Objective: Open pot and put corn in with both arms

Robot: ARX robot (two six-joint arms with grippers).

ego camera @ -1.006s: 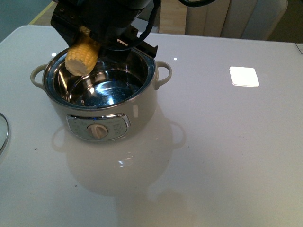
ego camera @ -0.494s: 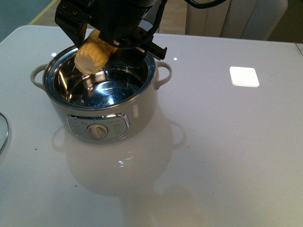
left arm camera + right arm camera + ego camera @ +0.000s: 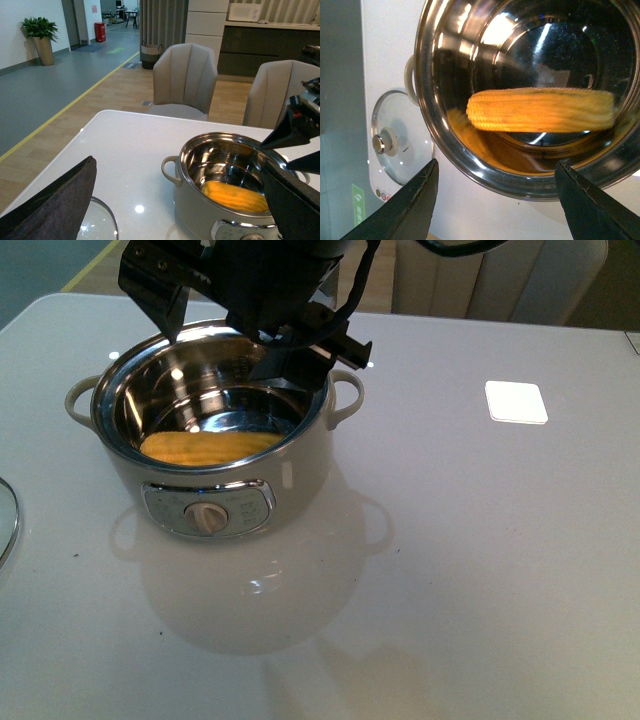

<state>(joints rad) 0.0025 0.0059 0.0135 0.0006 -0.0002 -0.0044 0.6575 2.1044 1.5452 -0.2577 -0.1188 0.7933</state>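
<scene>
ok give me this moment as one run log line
corn: lying inside pot | lid: off, on table | right gripper: open above pot | left gripper: open

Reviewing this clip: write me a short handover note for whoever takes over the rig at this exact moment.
Right gripper: open, empty, above the pot.
Left gripper: open, empty, off to the side near the glass lid.
Corn: lying inside the pot's steel bowl, against the front wall.
Done: lid off and on the table, corn in the pot.
Left: pull the right arm clear of the pot.
</scene>
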